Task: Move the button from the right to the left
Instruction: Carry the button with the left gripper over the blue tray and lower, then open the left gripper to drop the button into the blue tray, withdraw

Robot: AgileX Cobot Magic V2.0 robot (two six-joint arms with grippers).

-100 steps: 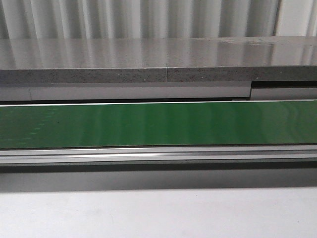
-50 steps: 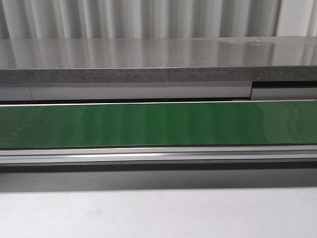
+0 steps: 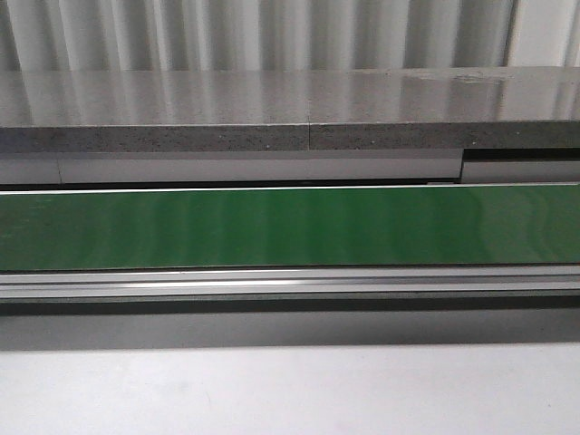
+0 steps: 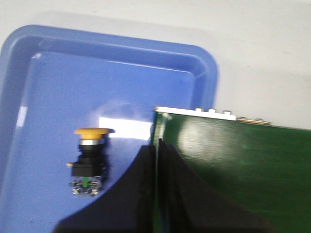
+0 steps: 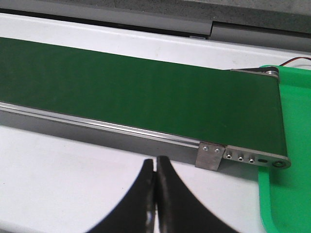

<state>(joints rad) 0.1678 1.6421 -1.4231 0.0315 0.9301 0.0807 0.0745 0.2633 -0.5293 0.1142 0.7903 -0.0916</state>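
Observation:
The button (image 4: 88, 160), with a yellow-orange cap, black body and blue-grey block, lies in a blue tray (image 4: 204, 63) in the left wrist view. My left gripper (image 4: 157, 145) is shut and empty, hovering over the end of the green conveyor belt (image 4: 233, 160), beside the button and apart from it. My right gripper (image 5: 155, 167) is shut and empty over the white table (image 5: 63, 170), just in front of the belt's frame (image 5: 243, 158). Neither gripper nor the button shows in the front view.
The green belt (image 3: 290, 227) runs across the front view, with a grey counter (image 3: 290, 109) behind it. A green tray (image 5: 291, 145) sits at the belt's right end. A metal bracket (image 5: 210, 155) sticks out from the frame.
The front view has shifted very slightly; nothing else on the belt differs.

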